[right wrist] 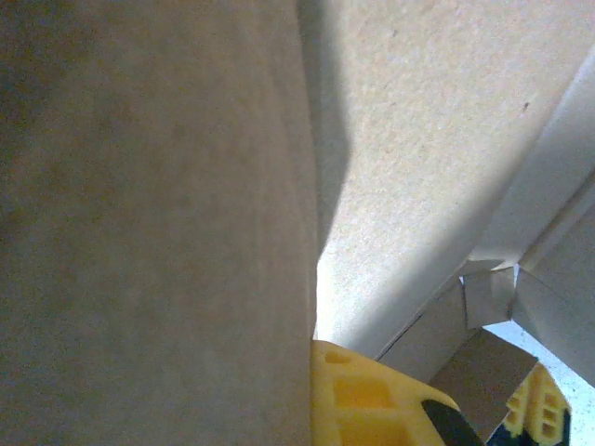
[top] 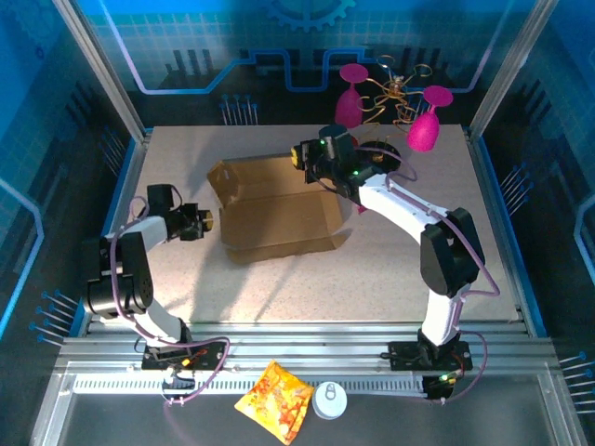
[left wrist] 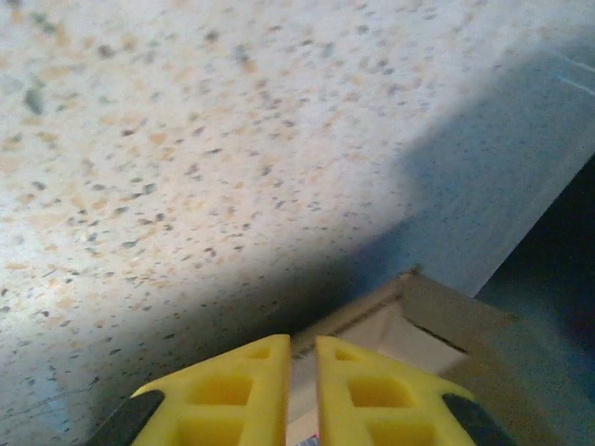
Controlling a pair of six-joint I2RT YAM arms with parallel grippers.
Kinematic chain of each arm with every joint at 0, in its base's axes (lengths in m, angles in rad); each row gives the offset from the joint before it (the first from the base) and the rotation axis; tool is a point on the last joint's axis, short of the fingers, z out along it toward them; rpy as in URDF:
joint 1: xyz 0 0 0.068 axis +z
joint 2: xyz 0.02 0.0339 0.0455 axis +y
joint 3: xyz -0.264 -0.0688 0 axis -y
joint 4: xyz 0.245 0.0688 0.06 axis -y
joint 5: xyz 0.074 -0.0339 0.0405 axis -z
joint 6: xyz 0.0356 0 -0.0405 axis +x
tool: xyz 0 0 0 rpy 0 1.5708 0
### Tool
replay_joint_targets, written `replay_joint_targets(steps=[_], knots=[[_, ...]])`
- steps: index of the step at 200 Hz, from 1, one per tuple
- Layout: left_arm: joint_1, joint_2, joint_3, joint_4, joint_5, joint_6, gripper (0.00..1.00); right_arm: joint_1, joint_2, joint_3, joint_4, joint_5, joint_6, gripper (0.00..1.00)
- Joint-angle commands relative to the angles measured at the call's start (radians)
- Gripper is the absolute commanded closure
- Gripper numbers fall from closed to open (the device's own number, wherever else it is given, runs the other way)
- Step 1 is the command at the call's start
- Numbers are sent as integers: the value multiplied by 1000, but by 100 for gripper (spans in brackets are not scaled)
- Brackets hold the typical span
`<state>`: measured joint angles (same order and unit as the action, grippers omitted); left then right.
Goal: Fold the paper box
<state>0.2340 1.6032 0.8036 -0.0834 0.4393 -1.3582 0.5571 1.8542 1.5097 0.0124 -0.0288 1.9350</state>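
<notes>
The left gripper [top: 208, 221] sits low over the table [top: 400, 269], pointing toward the middle of the workspace. In its wrist view the yellow fingers [left wrist: 244, 395] stand a narrow slit apart, and I see nothing caught between them. Just past the tips is one cardboard corner [left wrist: 432, 321]. This is the left end of the paper box [top: 279, 218], just beside the gripper and on its right. I cannot tell whether they touch.

The box lies open in the middle of the table with its long axis running left to right. Its front wall faces the arm bases and a taller panel stands along its far side.

The right gripper [top: 311, 156] is at the far right corner of that panel, reaching in from the right. In the wrist view one of its fingers [right wrist: 367, 400] presses against the broad brown wall, and a strip of cardboard lies between the two fingers. I judge it pinched on the box.

The right arm therefore has the far right corner, and the left arm is the nearer one to the free left end. In my judgement the next move depends on the left gripper crossing that small gap rightward, along the box's length, to reach the left side flap [top: 219, 182].
</notes>
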Motion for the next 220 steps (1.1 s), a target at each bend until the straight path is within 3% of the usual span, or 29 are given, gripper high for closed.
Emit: replay_joint_targets(steps=[1,29,48,74,90,102,118,138,167,220], knots=[[14,-104,85,-90,12,91,67,-3,-62,67,-60,36,-40,100],[16,-207,181,-224,-52,234,57,-5,-61,103,-102,39,-39,100],[15,-186,272,-260,-19,421,64,-5,-54,125,-130,36,-38,100],[5,-149,355,-343,5,785,72,-8,-37,152,-138,17,-32,100],[3,-184,343,-348,2,944,71,-14,-30,187,-182,5,-61,100],[3,-242,319,-319,9,1016,64,-20,-29,195,-205,4,-77,100],[-23,-311,322,-330,-27,1084,53,-22,-31,181,-202,0,-75,100],[-118,-344,339,-356,-126,1141,45,-25,-26,173,-192,-9,-73,100],[-180,-439,285,-298,-285,1049,42,-32,-21,171,-195,-9,-71,100],[-192,-398,323,-425,-242,1157,40,-44,-6,178,-178,-33,-56,100]])
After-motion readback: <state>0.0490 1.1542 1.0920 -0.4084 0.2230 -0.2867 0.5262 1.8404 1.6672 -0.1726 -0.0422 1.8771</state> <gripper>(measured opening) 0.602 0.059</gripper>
